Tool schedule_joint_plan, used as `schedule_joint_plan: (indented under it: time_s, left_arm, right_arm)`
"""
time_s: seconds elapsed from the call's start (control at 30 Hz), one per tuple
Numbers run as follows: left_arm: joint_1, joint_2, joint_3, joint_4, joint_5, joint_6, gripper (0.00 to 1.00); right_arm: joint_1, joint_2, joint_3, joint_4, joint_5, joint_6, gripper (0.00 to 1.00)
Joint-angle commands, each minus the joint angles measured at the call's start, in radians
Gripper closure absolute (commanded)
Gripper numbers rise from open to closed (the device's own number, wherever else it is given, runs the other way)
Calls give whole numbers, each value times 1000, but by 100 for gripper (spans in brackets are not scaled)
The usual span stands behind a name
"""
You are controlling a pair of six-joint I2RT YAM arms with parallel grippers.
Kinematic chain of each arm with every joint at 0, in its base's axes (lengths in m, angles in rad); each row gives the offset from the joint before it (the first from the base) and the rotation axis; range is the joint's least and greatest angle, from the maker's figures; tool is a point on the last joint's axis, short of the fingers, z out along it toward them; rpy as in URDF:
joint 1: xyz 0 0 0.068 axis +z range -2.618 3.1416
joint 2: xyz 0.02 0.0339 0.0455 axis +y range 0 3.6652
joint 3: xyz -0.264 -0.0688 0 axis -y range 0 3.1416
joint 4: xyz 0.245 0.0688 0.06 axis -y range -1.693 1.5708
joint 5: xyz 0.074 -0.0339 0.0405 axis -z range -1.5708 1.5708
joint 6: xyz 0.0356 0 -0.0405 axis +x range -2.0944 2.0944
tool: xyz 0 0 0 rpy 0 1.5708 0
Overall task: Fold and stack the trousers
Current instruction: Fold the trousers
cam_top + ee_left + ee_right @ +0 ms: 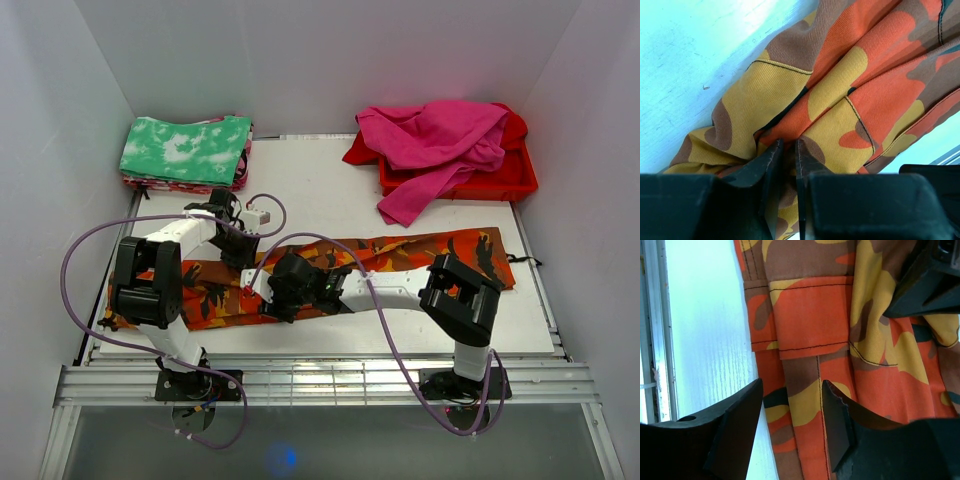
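The camouflage trousers (400, 255) lie stretched across the white table from near left to mid right. My left gripper (240, 253) is down on their upper edge about a third of the way in from the left end. In the left wrist view it (787, 155) is almost shut on a bunched fold of the trousers (850, 90). My right gripper (273, 290) is just beside it, low over the near edge. In the right wrist view it (790, 415) is open, its jaws either side of the edge strip of the trousers (810, 320). The left gripper's dark finger shows at that view's top right.
A folded green-and-white cloth stack (186, 152) sits at the back left. A red tray (505, 178) with magenta garments (440, 140) spilling out is at the back right. White walls enclose the table; metal rails (330, 380) run along the near edge.
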Motion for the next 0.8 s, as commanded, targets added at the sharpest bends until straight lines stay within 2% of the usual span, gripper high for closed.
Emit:
schedule_joint_plan:
  time_s: [0.0, 0.07, 0.17, 0.27, 0.3, 0.33, 0.37, 0.53, 0.77]
  left_arm:
    - [-3, -1, 25, -9, 32, -9, 72]
    - [0, -5, 28, -14, 31, -7, 70]
    - [0, -8, 45, -21, 29, -10, 66]
    - [0, -18, 81, -30, 21, -7, 62]
    - [0, -18, 100, -36, 18, -7, 60]
    - [2, -18, 111, -40, 15, -4, 59]
    - [2, -17, 123, -44, 14, 1, 58]
    - [2, 2, 197, -44, -17, 11, 55]
    - [2, 66, 208, -6, -21, 13, 53]
  right_arm:
    - [3, 18, 5, 38, -43, -30, 44]
    - [3, 40, 4, 33, -38, -36, 45]
    - [3, 61, -1, 41, -5, -44, 54]
    - [4, 77, -3, 53, 23, -48, 71]
    - [3, 83, -4, 52, 26, -51, 80]
    - [3, 86, -4, 50, 26, -54, 83]
    - [3, 86, -6, 50, 26, -54, 92]
    - [3, 63, -33, 50, 3, -53, 92]
    - [1, 37, -55, 52, -15, -51, 92]
